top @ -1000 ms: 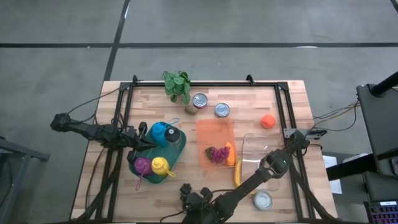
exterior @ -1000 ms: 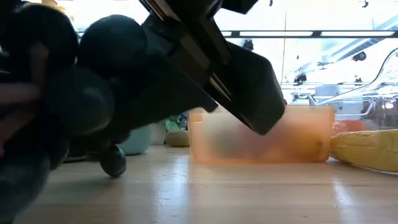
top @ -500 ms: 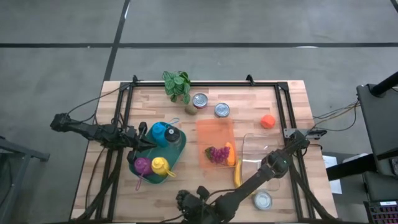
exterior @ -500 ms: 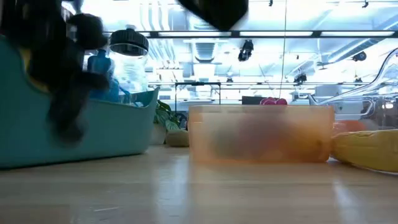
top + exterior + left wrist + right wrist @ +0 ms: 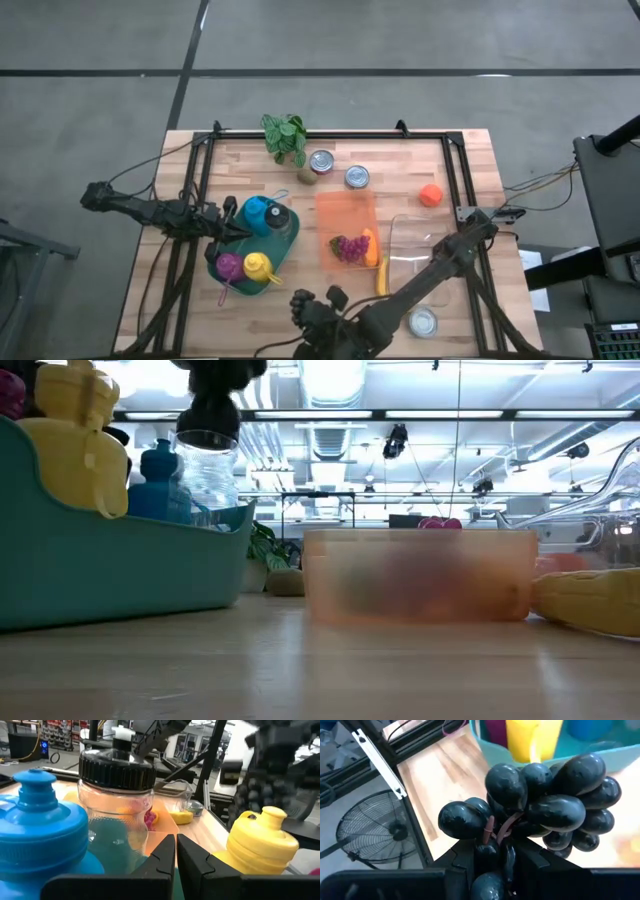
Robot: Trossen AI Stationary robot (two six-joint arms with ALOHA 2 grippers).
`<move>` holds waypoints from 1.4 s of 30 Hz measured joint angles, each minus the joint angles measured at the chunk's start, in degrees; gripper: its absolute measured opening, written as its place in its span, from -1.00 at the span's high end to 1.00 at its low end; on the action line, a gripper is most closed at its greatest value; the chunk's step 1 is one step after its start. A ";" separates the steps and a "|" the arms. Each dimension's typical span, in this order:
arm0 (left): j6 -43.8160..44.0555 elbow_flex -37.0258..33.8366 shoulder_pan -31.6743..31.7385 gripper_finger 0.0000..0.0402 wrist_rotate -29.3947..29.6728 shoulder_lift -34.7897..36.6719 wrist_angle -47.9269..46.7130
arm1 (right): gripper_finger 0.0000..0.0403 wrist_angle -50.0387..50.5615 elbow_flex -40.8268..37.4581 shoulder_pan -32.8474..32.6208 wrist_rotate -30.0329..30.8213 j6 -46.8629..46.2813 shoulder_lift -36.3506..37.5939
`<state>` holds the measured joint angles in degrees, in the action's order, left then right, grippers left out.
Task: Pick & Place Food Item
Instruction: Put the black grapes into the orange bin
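Right wrist view shows the right gripper (image 5: 492,857) clamping dark grapes (image 5: 540,805); high view, lower centre, shows them too; left gripper (image 5: 176,851) closed, empty.

bare wood lies between teal bin (image 5: 285,243) and orange container (image 5: 345,215).

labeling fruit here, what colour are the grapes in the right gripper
Very dark, near black, the grapes show best in the right wrist view, pinched by the right gripper.
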<state>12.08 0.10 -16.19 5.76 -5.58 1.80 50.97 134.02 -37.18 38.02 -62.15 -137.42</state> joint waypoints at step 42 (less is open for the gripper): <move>0.00 0.01 0.02 0.89 -0.01 -0.27 -0.02 | 0.58 38.85 -0.22 11.21 6.97 -14.00 12.45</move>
<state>12.08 0.11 -16.16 5.75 -5.85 1.78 89.82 133.80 -25.96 44.99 -76.15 -124.97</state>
